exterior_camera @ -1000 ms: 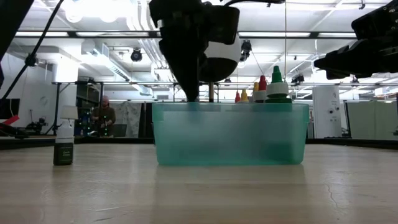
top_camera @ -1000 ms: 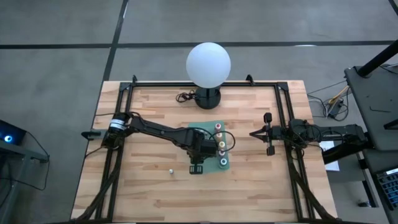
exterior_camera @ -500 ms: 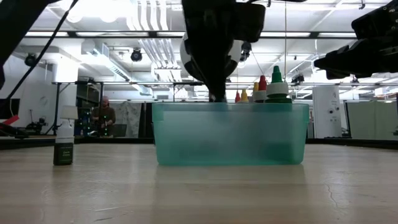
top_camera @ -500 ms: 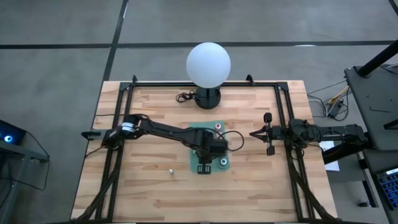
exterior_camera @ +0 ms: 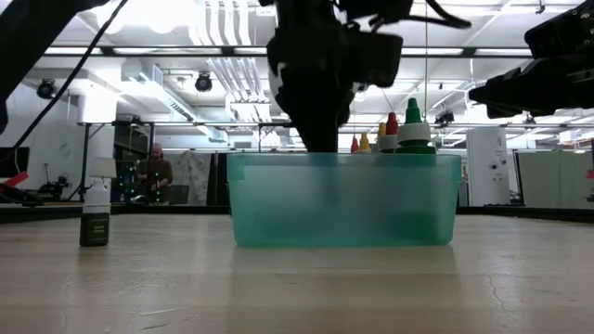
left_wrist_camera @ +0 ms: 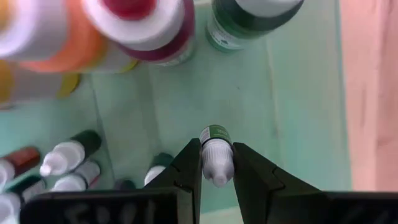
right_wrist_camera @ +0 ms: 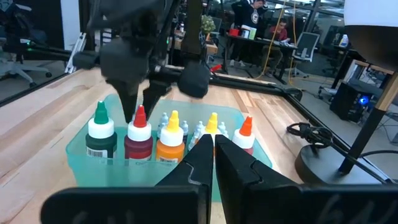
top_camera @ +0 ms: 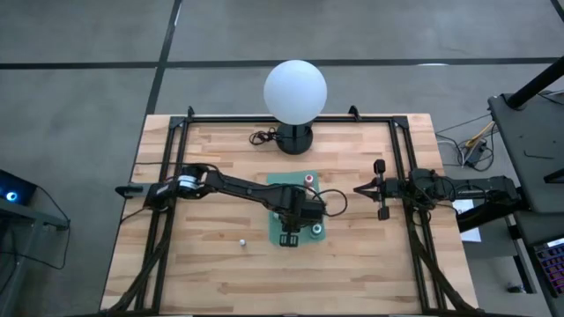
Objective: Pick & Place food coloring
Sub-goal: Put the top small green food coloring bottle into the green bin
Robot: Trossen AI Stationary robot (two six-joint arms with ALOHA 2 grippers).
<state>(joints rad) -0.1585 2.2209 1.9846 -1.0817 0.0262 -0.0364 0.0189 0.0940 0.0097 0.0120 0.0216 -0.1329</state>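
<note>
Left wrist view: a small whitish food coloring bottle with a green label is clamped between the left tool's dark fingers, over the floor of a translucent green bin. Inside the bin lie more small whitish bottles, beside big bottles with red and green tops. The low and high views show a lone bottle on the counter, well apart from the bin. Beside the bin, the right tool waits, fingers together.
</note>
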